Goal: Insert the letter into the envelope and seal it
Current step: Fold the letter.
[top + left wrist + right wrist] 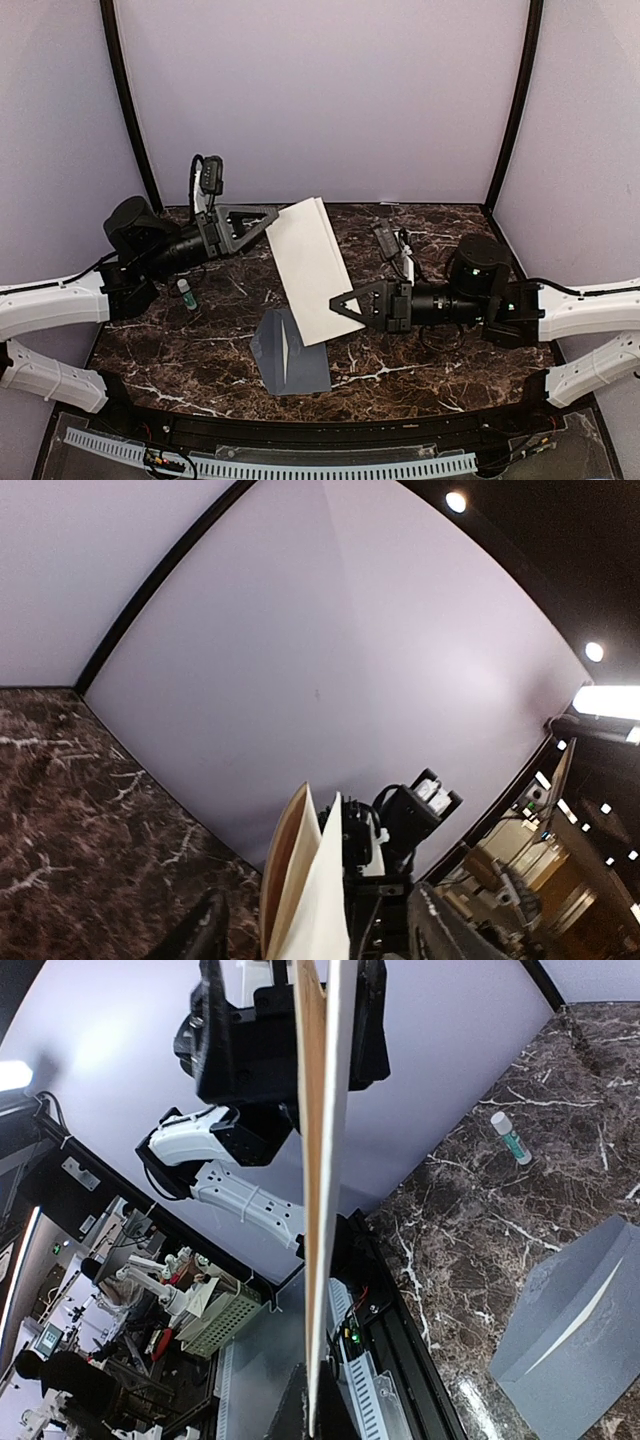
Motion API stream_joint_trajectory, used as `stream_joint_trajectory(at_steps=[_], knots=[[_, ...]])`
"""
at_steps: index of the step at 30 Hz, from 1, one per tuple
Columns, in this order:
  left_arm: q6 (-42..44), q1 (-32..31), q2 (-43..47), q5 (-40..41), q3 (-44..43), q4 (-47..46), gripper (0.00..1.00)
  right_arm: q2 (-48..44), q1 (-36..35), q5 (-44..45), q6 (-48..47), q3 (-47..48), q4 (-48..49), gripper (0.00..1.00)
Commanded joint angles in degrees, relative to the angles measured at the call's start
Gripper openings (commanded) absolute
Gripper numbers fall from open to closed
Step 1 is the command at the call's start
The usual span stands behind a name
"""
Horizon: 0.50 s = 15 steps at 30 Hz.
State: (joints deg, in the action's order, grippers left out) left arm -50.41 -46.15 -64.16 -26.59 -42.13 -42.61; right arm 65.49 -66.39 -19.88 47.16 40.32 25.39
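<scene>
- Nearest me, the flat grey-blue paper envelope (pixel 290 352) lies loose on the dark marble desk (pixel 200 350), with nothing pinning it down.
- Just above and behind it, the right gripper (pixel 335 305) is pressed together on the lower edge of the cream folded paper letter (pixel 310 265). My wrist view shows the sheet edge-on, running straight down into the jaws.
- The letter is airborne, slanting up and away over the desk and clear of the envelope.
- Off to the left, a small white tube with a green label (pixel 185 293) rests on the desk.
- Farthest back, the left gripper (pixel 272 215) sits at the letter's upper corner. Its jaws look spread, with the sheet between them and no contact I can see.
- My worries from here:
  - One pinch carries the whole sheet, so a quick swing could make it flop or twist out.
  - The folded leaves are splaying apart and could snag on the envelope's mouth.
  - The unheld envelope will likely skid if I push paper into it.
</scene>
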Motion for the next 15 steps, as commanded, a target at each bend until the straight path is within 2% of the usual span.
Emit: stream_joint_trajectory(at_steps=[1, 2, 3, 4, 8, 11, 15], knots=[[6.02, 1.79, 1.64, -4.36, -6.22, 10.69, 0.75, -0.01, -0.43, -0.26, -3.83, 4.88, -9.3, 0.0], [10.35, 2.1, 1.92, -4.53, -9.09, 18.57, 0.79, -0.19, -0.48, -0.36, -4.66, 5.92, -12.44, 0.0], [12.59, 2.2, 2.11, -4.79, -10.68, 22.46, 0.84, -0.42, -0.45, -0.71, -5.81, 7.1, -15.44, 0.0], [17.29, 2.38, 1.93, -5.84, -14.62, 30.96, 0.86, -0.57, -0.39, -1.29, -7.02, 8.26, -18.43, 0.0], [27.27, 2.36, -2.51, -12.46, -25.2, 51.8, 0.94, -0.05, -0.25, -5.01, -11.95, 12.99, -30.54, 0.0], [30.22, 2.26, -5.22, -15.9, -28.13, 57.9, 0.93, 1.21, -0.24, -8.19, -14.9, 15.93, -36.77, 0.0], [33.13, 1.93, -6.27, -19.22, -30.07, 63.29, 0.94, 1.29, -0.24, -13.0, -16.11, 17.01, -38.7, 0.0]])
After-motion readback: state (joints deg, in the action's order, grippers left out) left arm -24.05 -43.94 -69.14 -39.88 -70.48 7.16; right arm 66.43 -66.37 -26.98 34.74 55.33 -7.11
